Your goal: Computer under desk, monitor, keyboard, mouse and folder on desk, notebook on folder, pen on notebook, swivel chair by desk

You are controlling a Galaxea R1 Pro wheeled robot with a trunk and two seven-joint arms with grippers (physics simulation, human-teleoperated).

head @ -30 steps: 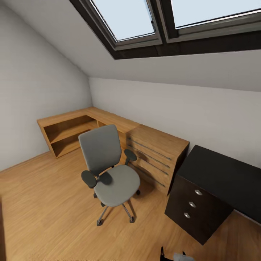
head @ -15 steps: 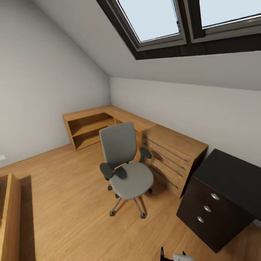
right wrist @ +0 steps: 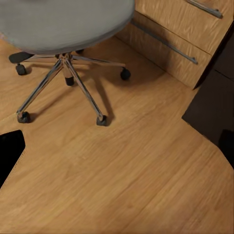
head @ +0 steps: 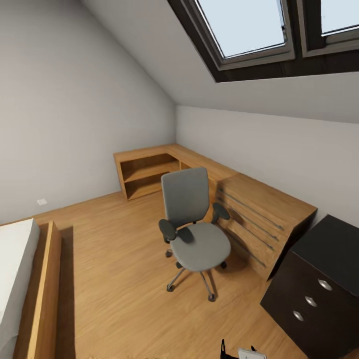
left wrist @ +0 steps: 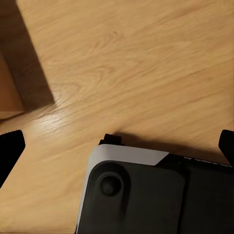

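View has swung left: bed now beside swivel chair; tool states unclear.

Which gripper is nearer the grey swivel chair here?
Right, by my reading. The right wrist view looks onto the grey swivel chair and its wheeled base close ahead; the left wrist view faces bare wooden floor instead.

1. No text, label, brand, number or sign can be read in any of the three views.
2. The swivel chair, the wooden desk and the black drawer cabinet carry no lettering or markings that show.
3. A small pale plate on the left wall, low and near the floor, is too small to tell whether anything is printed on it.
4. The dark robot body in the left wrist view bears no legible mark.
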